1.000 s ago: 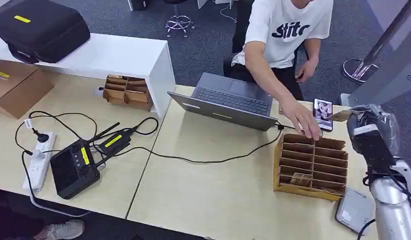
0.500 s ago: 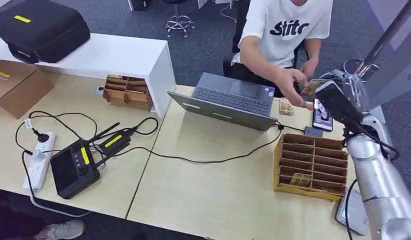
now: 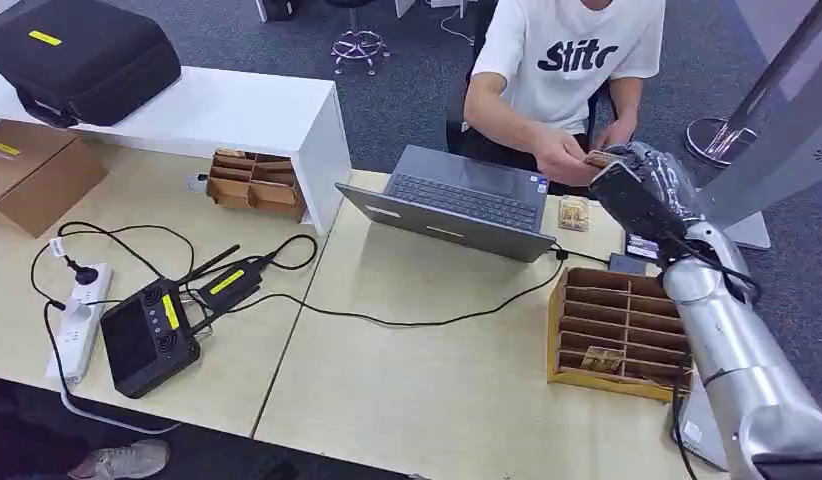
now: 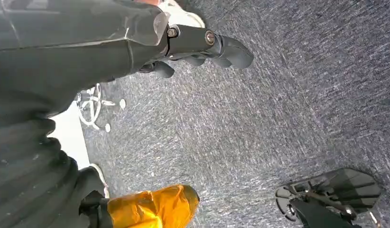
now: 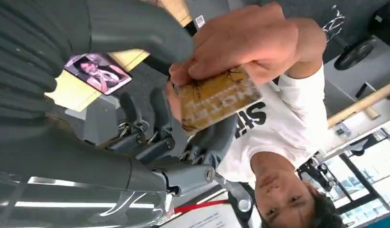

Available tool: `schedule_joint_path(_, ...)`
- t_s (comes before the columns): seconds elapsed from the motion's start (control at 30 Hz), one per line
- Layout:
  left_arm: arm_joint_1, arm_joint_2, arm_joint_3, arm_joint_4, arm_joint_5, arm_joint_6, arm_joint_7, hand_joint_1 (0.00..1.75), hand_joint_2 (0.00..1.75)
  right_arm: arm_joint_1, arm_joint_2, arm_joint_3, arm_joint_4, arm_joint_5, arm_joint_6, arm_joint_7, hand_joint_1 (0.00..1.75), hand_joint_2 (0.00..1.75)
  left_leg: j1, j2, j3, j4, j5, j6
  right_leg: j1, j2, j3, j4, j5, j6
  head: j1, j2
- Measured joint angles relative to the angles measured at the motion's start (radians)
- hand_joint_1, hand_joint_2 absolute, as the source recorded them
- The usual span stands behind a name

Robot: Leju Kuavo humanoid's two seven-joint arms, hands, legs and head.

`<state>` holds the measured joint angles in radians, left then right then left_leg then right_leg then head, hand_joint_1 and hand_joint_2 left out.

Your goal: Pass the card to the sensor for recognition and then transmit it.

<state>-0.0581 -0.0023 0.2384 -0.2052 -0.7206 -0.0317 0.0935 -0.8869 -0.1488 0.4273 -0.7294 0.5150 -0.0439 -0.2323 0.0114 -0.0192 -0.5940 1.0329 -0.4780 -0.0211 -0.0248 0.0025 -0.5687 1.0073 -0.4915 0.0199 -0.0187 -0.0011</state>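
Reaching further over the desk's far edge, the right hand [image 3: 627, 185] still grips the gold plastic card [image 5: 217, 97] as the person's hand [image 5: 240, 47] pinches it; release should wait for their firm hold.

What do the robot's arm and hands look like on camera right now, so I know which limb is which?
The right arm is a smooth silver tube with thin black cables running along it. Its right hand is dark grey under a clear, glossy plastic wrap. Up close it has a grey ribbed cover, a thick grey thumb and darker fingers with small metal pivot screws. The left hand has the same dark jointed fingers and ribbed cover.
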Motion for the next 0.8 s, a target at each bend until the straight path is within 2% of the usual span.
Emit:
schedule_joint_path(0.17, 0.005, 0.0, 0.0, 0.0, 0.009, 0.005, -0.002, 0.0, 1.75, 0.024, -0.004, 0.0, -0.006, -0.06, -0.002, -0.048, 0.0, 1.75, 0.0, 0.0, 0.0, 0.0, 0.0, 0.0, 0.0, 0.0, 0.0, 0.0, 0.0, 0.0, 0.0, 0.0)
schedule_joint_path(0.33, 0.017, 0.0, 0.002, 0.0, 0.021, 0.014, -0.013, 0.0, 1.75, 0.097, -0.029, -0.024, -0.11, -0.115, -0.013, -0.076, 0.0, 1.75, 0.0, 0.0, 0.0, 0.0, -0.001, 0.0, 0.0, 0.0, 0.0, 0.0, 0.0, 0.0, 0.0, 0.0)
schedule_joint_path(0.47, 0.026, 0.0, 0.011, 0.0, 0.032, 0.024, -0.019, 0.0, 1.75, 0.183, -0.059, -0.059, -0.248, -0.142, -0.047, -0.097, 0.0, 1.75, 0.0, 0.0, 0.0, 0.0, -0.001, 0.0, 0.0, 0.0, 0.0, -0.001, -0.001, 0.001, 0.0, 0.0)
schedule_joint_path(0.8, 0.039, -0.001, 0.052, 0.0, 0.063, 0.042, -0.021, 0.0, 1.75, 0.496, -0.108, -0.204, -0.718, -0.181, -0.191, -0.18, 0.0, 1.75, 0.0, 0.0, 0.0, 0.0, -0.002, 0.0, 0.0, 0.0, 0.0, -0.001, -0.002, 0.0, 0.0, 0.0)
